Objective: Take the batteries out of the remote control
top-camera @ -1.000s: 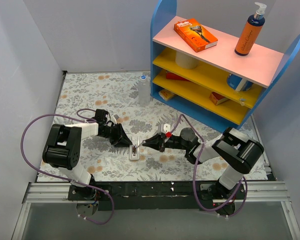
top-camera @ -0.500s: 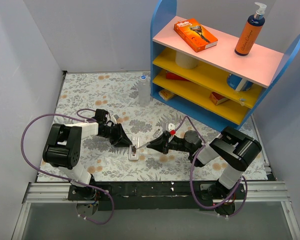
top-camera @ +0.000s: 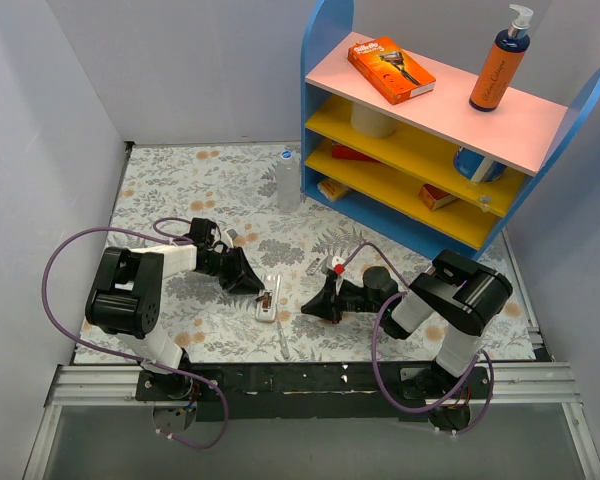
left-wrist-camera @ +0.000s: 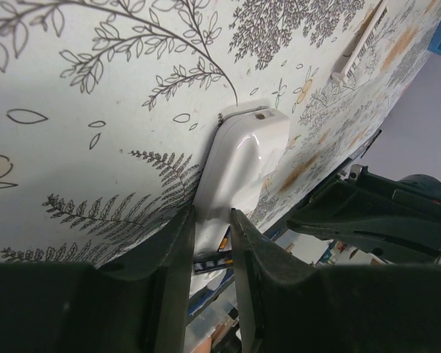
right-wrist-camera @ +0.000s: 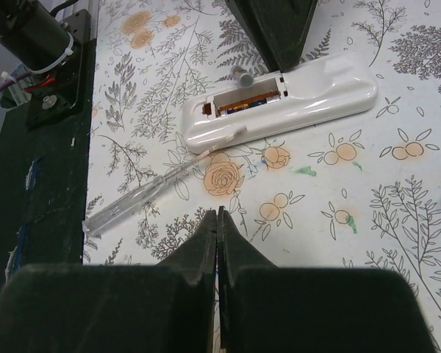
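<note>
Right wrist view: the remote control (right-wrist-camera: 294, 110) lies flat on the floral table (right-wrist-camera: 397, 198), recess side up, with something blue and orange showing inside. A little grey battery (right-wrist-camera: 241, 74) sits just beside that recess. The left gripper (left-wrist-camera: 212, 220) is pinching the middle of the remote. The right gripper (right-wrist-camera: 217, 220) is squeezed closed on nothing, near the remote but not touching it.
</note>
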`<state>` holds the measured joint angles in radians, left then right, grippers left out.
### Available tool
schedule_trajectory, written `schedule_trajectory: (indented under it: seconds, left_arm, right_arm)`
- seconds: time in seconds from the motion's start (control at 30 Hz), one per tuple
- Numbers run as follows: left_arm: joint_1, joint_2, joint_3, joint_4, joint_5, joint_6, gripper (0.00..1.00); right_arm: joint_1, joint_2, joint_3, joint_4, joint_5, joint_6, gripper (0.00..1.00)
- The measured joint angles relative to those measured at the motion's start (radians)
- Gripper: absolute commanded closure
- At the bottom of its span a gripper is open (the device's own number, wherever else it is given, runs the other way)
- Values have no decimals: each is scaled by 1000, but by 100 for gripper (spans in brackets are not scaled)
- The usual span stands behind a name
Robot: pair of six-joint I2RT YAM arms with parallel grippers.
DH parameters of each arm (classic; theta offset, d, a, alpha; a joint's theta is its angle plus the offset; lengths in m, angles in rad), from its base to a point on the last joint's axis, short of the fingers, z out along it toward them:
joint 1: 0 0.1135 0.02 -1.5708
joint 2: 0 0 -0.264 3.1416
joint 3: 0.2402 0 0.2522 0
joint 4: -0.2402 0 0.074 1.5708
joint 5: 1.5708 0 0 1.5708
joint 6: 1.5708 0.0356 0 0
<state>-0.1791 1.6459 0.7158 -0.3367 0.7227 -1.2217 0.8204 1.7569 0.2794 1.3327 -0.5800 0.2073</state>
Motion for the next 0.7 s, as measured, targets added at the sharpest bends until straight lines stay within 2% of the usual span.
schedule_trajectory:
  seconds: [0.23, 0.3, 0.33, 0.37, 0.47, 0.53, 0.6, 0.63, 0.7]
  left_arm:
    - [0, 0, 0, -2, -1, -2, 70]
    - [0, 0, 0, -2, -1, -2, 69]
    - [0, -2, 0, -3, -2, -2, 68]
    - [0, -3, 0, -4, -3, -2, 67]
    - [-1, -13, 0, -5, -15, -2, 64]
    - [-2, -30, 0, -8, -35, -2, 61]
    - [-2, -56, 1, -8, -66, -5, 53]
    - [-2, -71, 2, -10, -79, -7, 45]
    - [-2, -120, 15, -19, -122, -21, 42]
  right_arm:
    - [0, -9, 35, -8, -11, -1, 98]
    - [0, -27, 56, -13, -6, -1, 87]
    - [0, -44, 74, -32, 3, 1, 74]
    - [0, -67, 98, -70, 24, 6, 71]
    - [16, -134, 221, -286, 129, 37, 71]
    - [36, -154, 366, -518, 250, 94, 71]
    - [53, -152, 476, -692, 334, 158, 68]
    - [64, -152, 515, -764, 375, 199, 65]
    - [88, -154, 548, -906, 462, 298, 62]
